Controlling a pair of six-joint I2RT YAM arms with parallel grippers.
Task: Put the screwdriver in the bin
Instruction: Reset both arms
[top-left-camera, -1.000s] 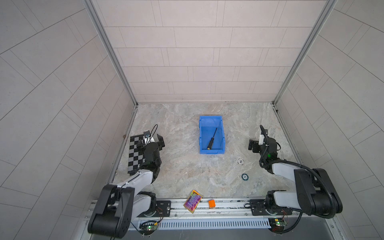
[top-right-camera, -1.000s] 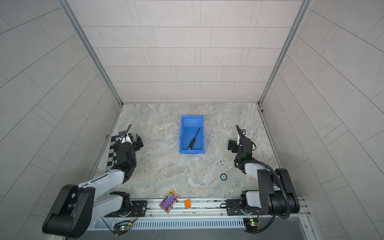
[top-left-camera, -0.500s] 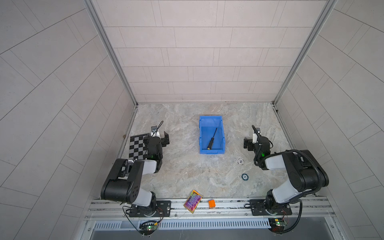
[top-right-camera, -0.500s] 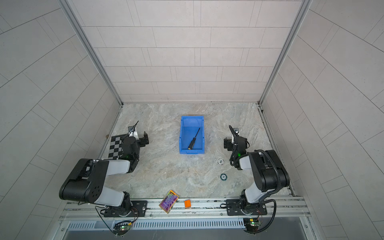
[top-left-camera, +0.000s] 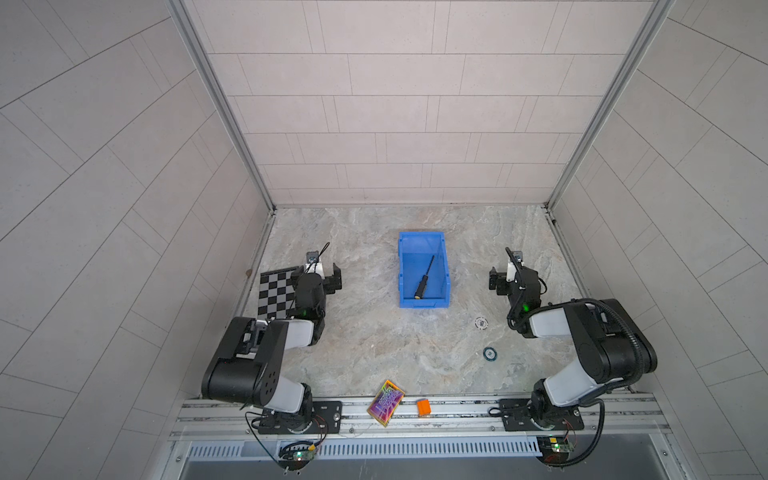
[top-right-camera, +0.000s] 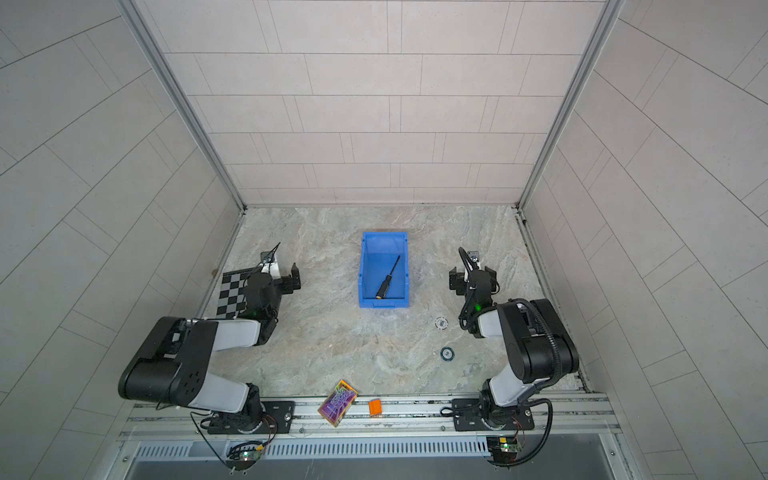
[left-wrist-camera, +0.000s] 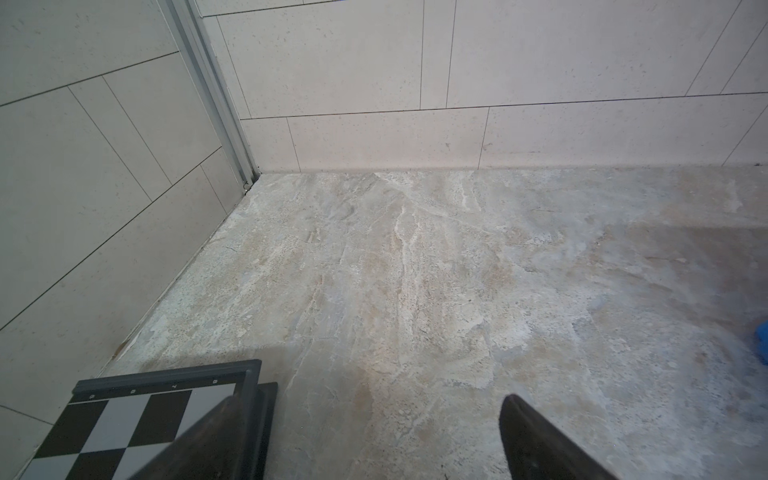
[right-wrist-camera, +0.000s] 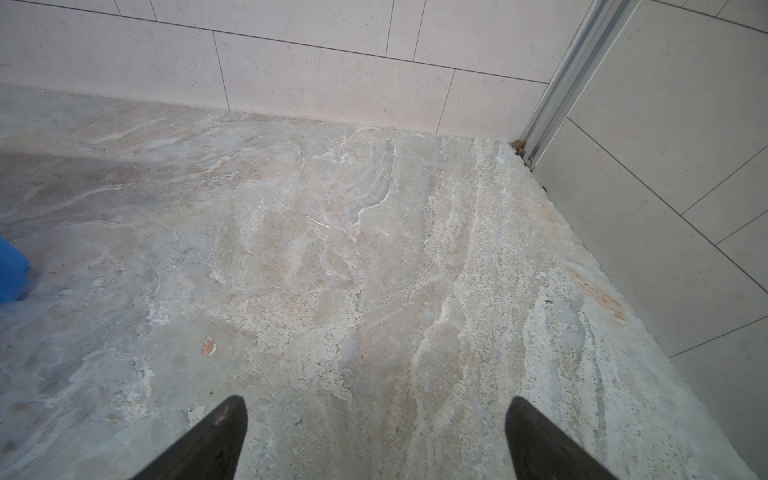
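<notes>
In both top views the black screwdriver (top-left-camera: 424, 277) (top-right-camera: 388, 277) with a yellow butt end lies slantwise on the floor of the blue bin (top-left-camera: 401, 270) (top-right-camera: 362, 274), mid-table. My left gripper (top-left-camera: 322, 276) (top-right-camera: 286, 278) (left-wrist-camera: 376, 403) sits low at the left, well clear of the bin, open and empty. The right gripper (top-left-camera: 513, 279) (top-right-camera: 473, 278) (right-wrist-camera: 376, 401) sits low to the right of the bin, open and empty too. Each wrist view shows only a blue sliver of the bin (left-wrist-camera: 762, 343) (right-wrist-camera: 12, 270) at its edge; the screwdriver is hidden there.
A black-and-white checkerboard (top-left-camera: 276, 293) (left-wrist-camera: 124, 419) lies under the left gripper by the left wall. Two small round pieces (top-left-camera: 481, 322) (top-left-camera: 490, 353) lie near the right arm. A colourful card (top-left-camera: 385, 402) and an orange block (top-left-camera: 424, 406) rest at the front rail.
Both arms have folded back, their elbows sinking away from the camera, and both grippers have shifted slightly toward the middle. The screwdriver and bin have not moved.
</notes>
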